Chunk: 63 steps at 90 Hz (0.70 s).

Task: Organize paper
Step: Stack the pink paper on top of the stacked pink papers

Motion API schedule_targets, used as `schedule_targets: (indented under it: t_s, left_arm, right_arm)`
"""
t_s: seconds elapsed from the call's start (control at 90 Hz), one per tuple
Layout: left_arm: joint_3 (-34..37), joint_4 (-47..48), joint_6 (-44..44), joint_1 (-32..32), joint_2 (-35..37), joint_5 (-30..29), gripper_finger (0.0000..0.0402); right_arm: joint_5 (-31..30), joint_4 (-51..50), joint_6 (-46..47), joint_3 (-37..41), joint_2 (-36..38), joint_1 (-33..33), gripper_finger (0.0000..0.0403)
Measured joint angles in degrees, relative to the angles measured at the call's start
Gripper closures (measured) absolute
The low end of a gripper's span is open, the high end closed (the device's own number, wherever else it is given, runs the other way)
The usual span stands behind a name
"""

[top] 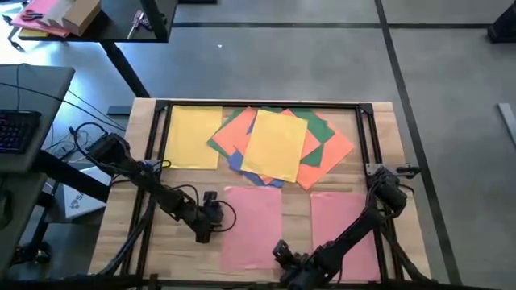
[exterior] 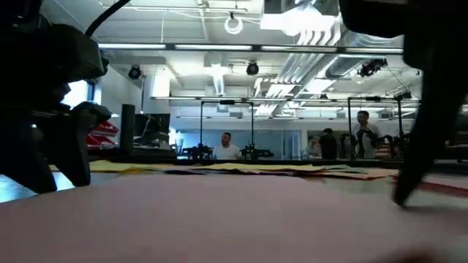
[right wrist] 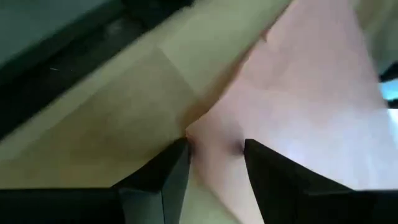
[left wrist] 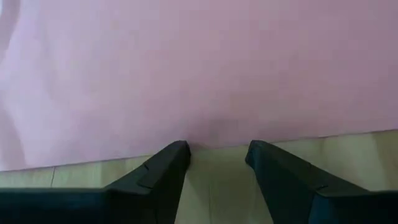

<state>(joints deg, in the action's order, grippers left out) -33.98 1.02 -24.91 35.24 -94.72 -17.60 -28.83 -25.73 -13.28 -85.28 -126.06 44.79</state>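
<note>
While both hands [top: 211, 219] [top: 280, 251] gape, two pink sheets [top: 251, 225] [top: 343, 229] lie.

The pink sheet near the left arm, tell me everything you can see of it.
The pink rectangular paper sheet lies flat on the wooden table, near the front edge, apart from a second pink sheet. It looks thin, matte and slightly rippled. The left hand sits open at its left edge, fingertips at the paper's border; the right hand, also open, is at its front corner.
</note>
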Motion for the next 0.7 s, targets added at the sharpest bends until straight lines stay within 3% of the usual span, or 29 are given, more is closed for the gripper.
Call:
schedule_targets:
  t_s: [0.533,0.7]
  left_arm:
    - [0.0,0.3,-2.9,0.0,0.0,0.3,0.0229]
    - [0.0,0.3,-3.4,0.0,0.0,0.2,0.0229]
  right_arm:
    - [-21.7,-1.7,-4.3,-7.6,-0.1,-0.7,0.0259]
    - [-23.0,-0.2,-2.4,-12.0,0.1,-1.4,0.0259]
